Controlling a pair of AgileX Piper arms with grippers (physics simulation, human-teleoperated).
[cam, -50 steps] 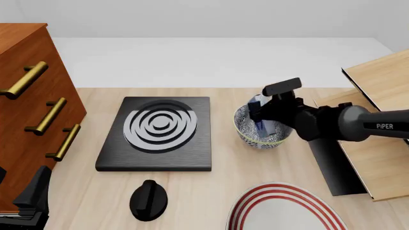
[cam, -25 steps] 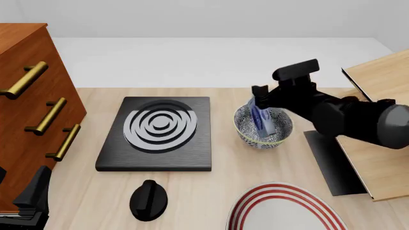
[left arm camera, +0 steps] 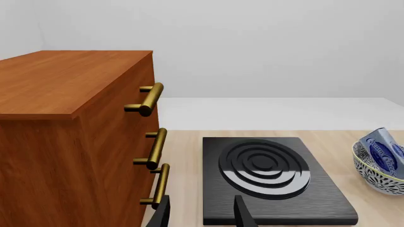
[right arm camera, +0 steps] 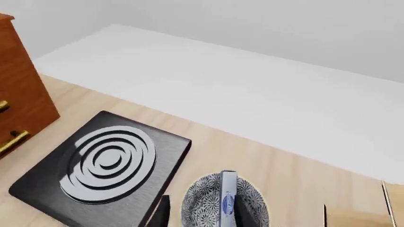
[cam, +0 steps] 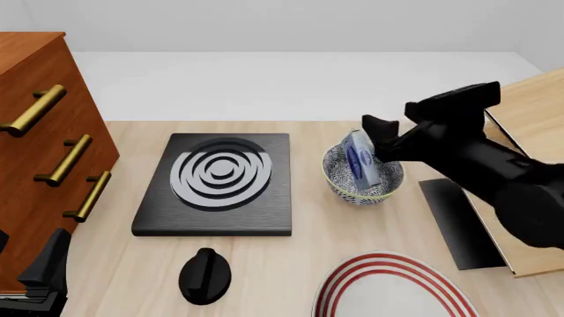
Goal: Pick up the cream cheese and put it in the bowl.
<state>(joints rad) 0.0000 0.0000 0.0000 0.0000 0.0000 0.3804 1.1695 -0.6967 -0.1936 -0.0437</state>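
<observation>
— Moved? Right gripper (cam: pixel 381 137) has backed off toward 2 o'clock, jaws apart, holding nothing.
— Cream cheese (cam: pixel 361 158)?
— Standing tilted inside the bowl (cam: pixel 342 181). Left gripper (left arm camera: pixel 200 213): parted, empty.

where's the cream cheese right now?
In the front view, the cream cheese stands on edge inside the bowl, right of the stove plate, with the right gripper just beside it.
</observation>
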